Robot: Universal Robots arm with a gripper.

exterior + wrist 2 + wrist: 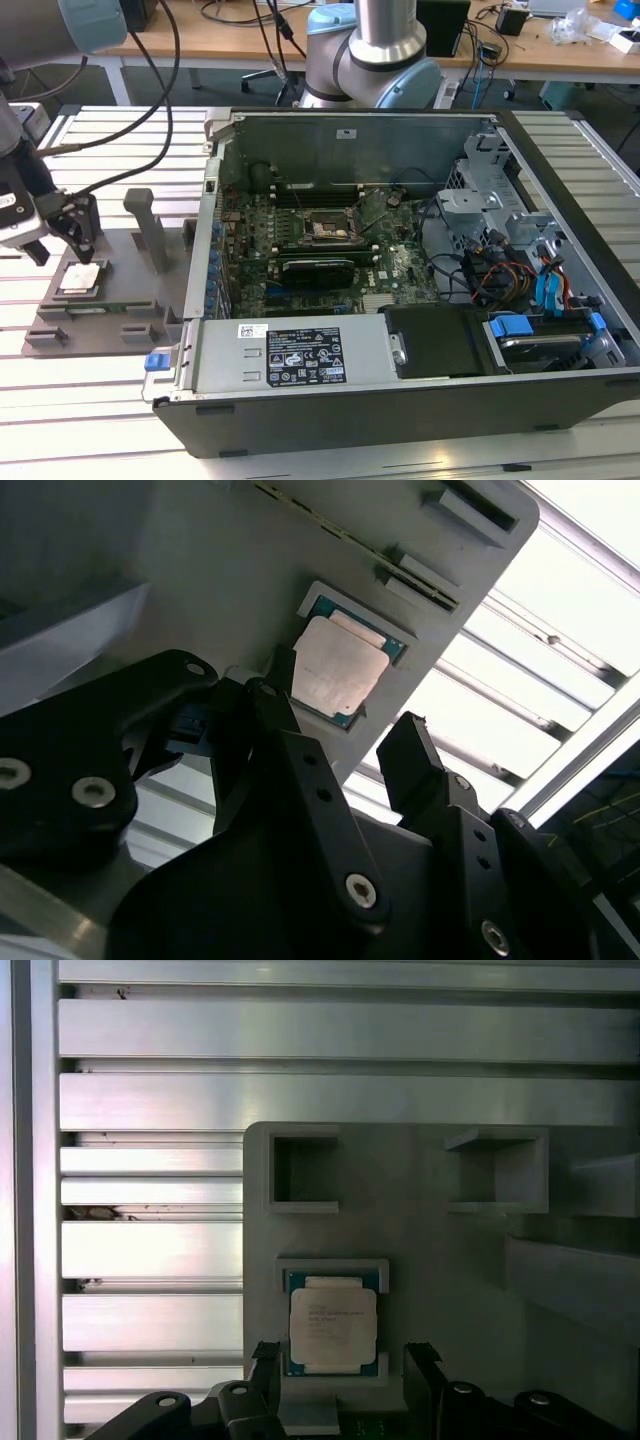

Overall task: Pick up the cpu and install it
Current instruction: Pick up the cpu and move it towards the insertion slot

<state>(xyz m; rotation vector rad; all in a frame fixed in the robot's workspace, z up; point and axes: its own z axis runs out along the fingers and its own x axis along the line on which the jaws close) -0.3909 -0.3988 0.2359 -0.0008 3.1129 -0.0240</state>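
One cpu lies recessed in one grey fixture plate, with the end effector spread open close above it.

The cpu has a smooth metal top with a soft satin sheen and a glossy green board rim. The grey fixture plate around it looks like matt plastic, a bit grainy. The desk is ribbed bare aluminium, pretty reflective, while the hand is matt black with shiny silver screw heads. The computer case looks like dull dark-grey painted metal outside and bare pale sheet steel inside.
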